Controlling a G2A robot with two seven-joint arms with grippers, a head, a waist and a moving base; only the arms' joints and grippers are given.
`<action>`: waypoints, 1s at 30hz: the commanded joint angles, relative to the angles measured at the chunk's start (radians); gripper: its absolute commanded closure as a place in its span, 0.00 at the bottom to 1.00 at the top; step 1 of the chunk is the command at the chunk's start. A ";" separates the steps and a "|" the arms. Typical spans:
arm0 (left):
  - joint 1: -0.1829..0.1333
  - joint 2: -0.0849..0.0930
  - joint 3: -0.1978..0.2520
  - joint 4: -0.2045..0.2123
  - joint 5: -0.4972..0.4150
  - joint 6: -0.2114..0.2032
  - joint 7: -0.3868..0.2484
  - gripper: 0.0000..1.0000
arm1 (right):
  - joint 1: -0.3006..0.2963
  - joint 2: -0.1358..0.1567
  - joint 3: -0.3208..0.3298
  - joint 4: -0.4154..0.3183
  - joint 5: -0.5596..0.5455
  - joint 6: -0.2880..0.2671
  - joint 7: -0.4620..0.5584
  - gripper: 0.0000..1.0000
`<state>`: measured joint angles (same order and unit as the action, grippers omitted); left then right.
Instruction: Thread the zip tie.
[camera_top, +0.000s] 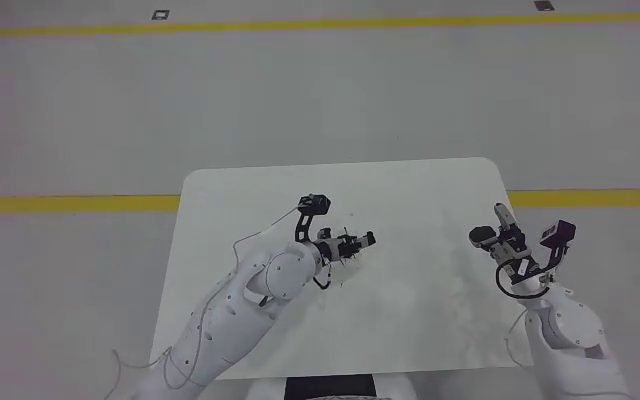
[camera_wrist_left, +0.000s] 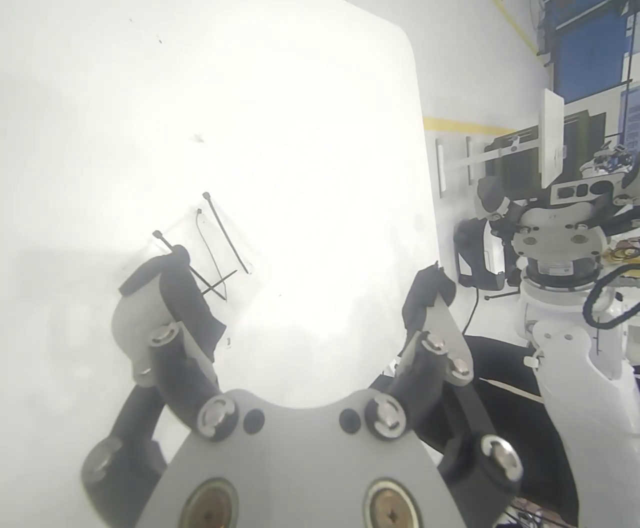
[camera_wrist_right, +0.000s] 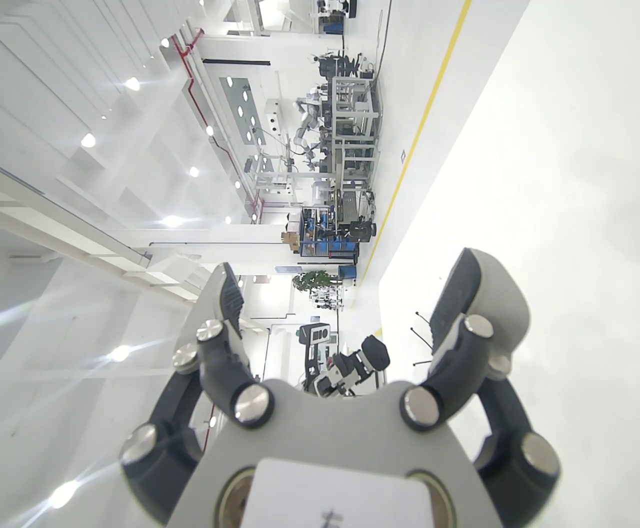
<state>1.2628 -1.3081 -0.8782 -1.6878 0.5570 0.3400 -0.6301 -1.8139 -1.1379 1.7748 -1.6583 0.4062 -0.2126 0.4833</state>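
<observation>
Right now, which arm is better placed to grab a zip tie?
Left. The left claw, open, is beside the zip ties; the right claw, also open, is far off at the table edge.

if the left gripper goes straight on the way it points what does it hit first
Probably the bare table top; the open left gripper aims just beside the zip ties, though depth is unclear.

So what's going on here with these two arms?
A robot is set to thread zip ties at a white table. Its left gripper, open, is down beside a few black zip ties lying loose on the table, none picked up yet. The right gripper, also open and empty, is off at the table's right side.
</observation>
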 joint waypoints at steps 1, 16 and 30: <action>0.000 0.000 0.000 0.000 0.000 0.000 0.000 0.00 | 0.000 0.000 0.000 0.000 0.000 0.000 0.000 0.00; -0.035 -0.162 -0.023 0.188 0.203 0.000 -0.129 0.00 | 0.000 0.000 0.000 0.000 0.000 0.000 0.000 0.00; -0.005 -0.180 -0.076 0.190 0.212 0.000 -0.099 0.00 | 0.000 0.000 0.000 0.000 0.000 0.000 0.000 0.00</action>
<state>1.2514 -1.4845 -0.9421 -1.5007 0.7645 0.3400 -0.7289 -1.8139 -1.1378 1.7748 -1.6583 0.4062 -0.2126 0.4834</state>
